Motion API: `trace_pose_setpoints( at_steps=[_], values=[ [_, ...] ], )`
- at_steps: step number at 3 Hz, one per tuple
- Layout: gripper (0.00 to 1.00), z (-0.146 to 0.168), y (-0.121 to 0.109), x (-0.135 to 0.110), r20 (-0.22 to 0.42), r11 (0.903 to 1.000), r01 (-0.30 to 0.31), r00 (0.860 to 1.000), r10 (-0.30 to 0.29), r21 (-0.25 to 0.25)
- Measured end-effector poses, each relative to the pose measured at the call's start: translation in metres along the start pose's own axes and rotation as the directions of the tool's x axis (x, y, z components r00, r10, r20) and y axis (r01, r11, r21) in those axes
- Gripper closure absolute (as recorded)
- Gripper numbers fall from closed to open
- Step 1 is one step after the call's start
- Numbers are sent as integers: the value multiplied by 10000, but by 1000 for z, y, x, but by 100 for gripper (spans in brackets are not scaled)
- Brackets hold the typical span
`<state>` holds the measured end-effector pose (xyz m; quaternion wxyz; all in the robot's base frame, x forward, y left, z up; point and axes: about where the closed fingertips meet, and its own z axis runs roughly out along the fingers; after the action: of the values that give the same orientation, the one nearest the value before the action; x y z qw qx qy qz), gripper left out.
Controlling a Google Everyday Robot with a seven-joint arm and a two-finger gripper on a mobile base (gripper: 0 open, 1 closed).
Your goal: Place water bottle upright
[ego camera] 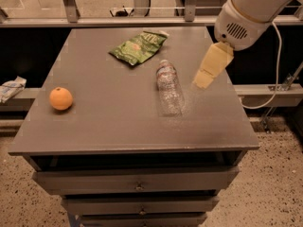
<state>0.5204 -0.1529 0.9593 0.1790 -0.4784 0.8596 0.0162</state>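
I see the small clear ribbed plastic water bottle (169,86) lying on its side just right of centre on the grey flat-topped table (94,131), neck towards the far edge. My cream-coloured gripper (204,78) hangs over the table's right part, apart from the bottle. I cannot tell how far it is open.

Cut off at the top edge: the arm (255,8) above the gripper (204,78), hanging over the table's (94,126) right side. Cropped at left: a white wrapper (10,88). Unreadable: print on the green bag (137,46).
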Motion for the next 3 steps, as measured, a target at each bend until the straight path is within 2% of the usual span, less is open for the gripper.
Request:
trace_pose_setpoints(
  at_steps=[1, 2, 3],
  values=[
    [0, 22, -5, -30, 263, 9903, -1390, 9899, 1391, -43],
    [0, 45, -10, -52, 249, 9610, -2766, 9607, 2765, -10],
    [0, 71, -17, -63, 118, 9051, -4251, 9051, 4250, 100]
  ],
)
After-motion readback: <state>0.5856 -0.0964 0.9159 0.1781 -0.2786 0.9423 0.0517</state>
